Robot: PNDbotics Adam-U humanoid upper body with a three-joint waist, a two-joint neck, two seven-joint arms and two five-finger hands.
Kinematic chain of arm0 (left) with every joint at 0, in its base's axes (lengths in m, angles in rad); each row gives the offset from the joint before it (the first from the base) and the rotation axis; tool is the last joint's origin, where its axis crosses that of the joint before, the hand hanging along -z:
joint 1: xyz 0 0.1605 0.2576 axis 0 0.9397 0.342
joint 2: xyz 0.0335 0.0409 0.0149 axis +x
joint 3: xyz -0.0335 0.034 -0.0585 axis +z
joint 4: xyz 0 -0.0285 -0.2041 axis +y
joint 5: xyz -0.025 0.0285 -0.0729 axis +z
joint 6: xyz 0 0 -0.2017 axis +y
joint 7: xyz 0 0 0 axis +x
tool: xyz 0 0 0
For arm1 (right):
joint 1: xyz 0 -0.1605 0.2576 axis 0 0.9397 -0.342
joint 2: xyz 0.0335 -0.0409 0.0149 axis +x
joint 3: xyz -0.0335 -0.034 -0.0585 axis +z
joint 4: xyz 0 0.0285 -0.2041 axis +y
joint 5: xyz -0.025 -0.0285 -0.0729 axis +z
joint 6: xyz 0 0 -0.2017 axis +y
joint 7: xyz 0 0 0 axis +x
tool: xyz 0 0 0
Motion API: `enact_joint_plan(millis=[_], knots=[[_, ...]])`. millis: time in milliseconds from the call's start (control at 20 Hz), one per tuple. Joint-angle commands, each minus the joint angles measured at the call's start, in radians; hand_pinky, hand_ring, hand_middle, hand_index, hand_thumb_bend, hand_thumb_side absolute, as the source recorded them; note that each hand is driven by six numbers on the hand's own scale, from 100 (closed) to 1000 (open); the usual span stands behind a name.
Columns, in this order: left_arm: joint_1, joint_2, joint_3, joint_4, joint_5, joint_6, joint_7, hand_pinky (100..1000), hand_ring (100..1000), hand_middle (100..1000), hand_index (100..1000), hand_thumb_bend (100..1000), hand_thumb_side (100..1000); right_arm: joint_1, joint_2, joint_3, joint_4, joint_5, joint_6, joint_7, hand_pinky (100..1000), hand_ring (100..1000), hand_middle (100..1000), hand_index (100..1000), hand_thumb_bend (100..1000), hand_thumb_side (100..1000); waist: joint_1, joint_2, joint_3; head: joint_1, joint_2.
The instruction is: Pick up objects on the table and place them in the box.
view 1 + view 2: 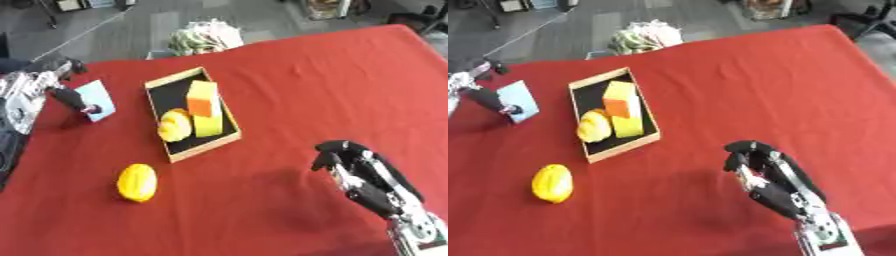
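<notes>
A red cloth (332, 85) covers the table. Beyond its far edge, a crumpled green-and-white bundle (203, 38) lies on the grey floor (131, 30).

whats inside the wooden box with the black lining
The wooden box holds a yellow and orange block, a yellow-green block and a round yellow fruit. The lining around them is visible.

Your black-and-silver right hand (363, 170) hovers over table's near right corner, fingers curled, empty. Your left hand (74, 100) at left edge pinches pale blue block.
</notes>
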Motion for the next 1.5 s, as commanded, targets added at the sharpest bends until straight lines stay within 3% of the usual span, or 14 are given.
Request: enact_joint_plan(millis=[50,150,200,400,500,850,1300,1500], knots=[[-0.012,0.033,0.012,0.002,0.013,0.008,0.017,844,748,767,850,605,163,-0.015,-0.015,-0.005,-0.014,0.005,-0.001,-0.007,730,591,545,733,100,421,-0.003,0.002,-0.004,-0.004,-0.02],[-0.008,0.031,0.01,0.008,0.02,0.012,0.018,838,739,758,846,584,147,-0.017,-0.016,-0.005,-0.013,0.007,0.0,-0.009,730,590,545,733,100,420,-0.002,0.005,-0.006,-0.007,-0.022],[-0.007,0.03,0.009,0.009,0.02,0.013,0.018,816,702,712,819,546,100,-0.017,-0.016,-0.005,-0.013,0.008,0.0,-0.009,730,590,545,733,100,420,-0.002,0.005,-0.007,-0.007,-0.022],[-0.01,0.031,0.01,-0.017,0.031,0.016,0.063,717,542,512,678,416,100,-0.017,-0.015,-0.004,-0.013,0.008,-0.001,-0.01,730,590,545,733,100,415,-0.002,0.002,-0.007,-0.009,-0.021],[-0.017,0.035,0.002,-0.056,0.055,0.007,0.095,691,507,472,643,373,100,-0.016,-0.015,-0.004,-0.013,0.008,-0.001,-0.01,730,590,545,733,100,413,-0.001,-0.001,-0.004,-0.011,-0.02],[-0.063,-0.007,-0.082,-0.204,0.125,-0.032,0.105,702,515,479,653,359,100,-0.014,-0.014,0.002,-0.011,0.01,-0.001,-0.005,730,590,545,733,100,413,0.0,-0.008,-0.005,-0.008,-0.019],[-0.103,-0.133,-0.122,-0.15,0.051,-0.052,0.118,730,553,522,691,408,100,-0.033,-0.007,0.011,-0.01,0.006,0.001,-0.001,730,590,545,733,100,434,0.0,0.018,-0.039,0.007,-0.034],[-0.106,-0.15,-0.124,-0.129,0.018,-0.049,0.136,773,620,614,771,459,100,-0.036,-0.008,0.01,-0.012,0.006,0.003,-0.003,730,589,545,733,100,435,0.003,0.024,-0.048,0.009,-0.035]])
